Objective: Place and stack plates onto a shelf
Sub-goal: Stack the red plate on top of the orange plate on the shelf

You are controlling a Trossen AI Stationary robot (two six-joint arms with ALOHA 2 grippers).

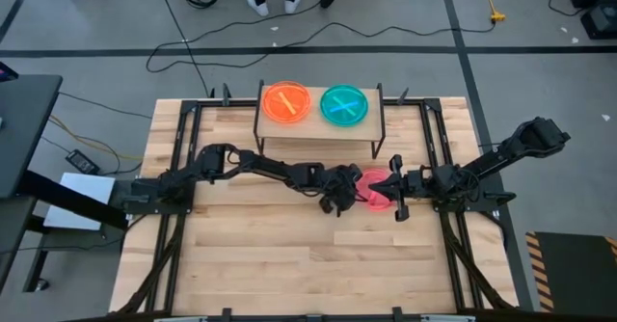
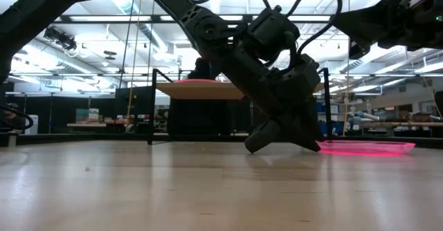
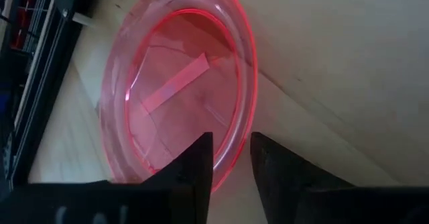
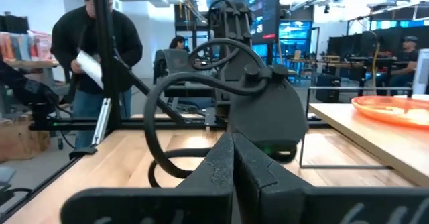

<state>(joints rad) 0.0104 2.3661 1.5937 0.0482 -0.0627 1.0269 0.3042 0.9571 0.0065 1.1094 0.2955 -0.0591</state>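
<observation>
Two dark jointed arms (image 1: 255,166), looping black cables, each ending in a blunt two-fingered black claw (image 3: 231,167).

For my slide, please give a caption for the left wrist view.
Left pincer straddling the rim of the pink plate lying on the table.

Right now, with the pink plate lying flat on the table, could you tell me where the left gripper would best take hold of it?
Grip the pink plate by its raised rim on the edge nearest the left gripper, coming from that arm's side. It lies flat, so only the shallow rim offers purchase; the open fingers already straddle that edge, one inside and one outside. The right gripper waits well above the plate.
</observation>
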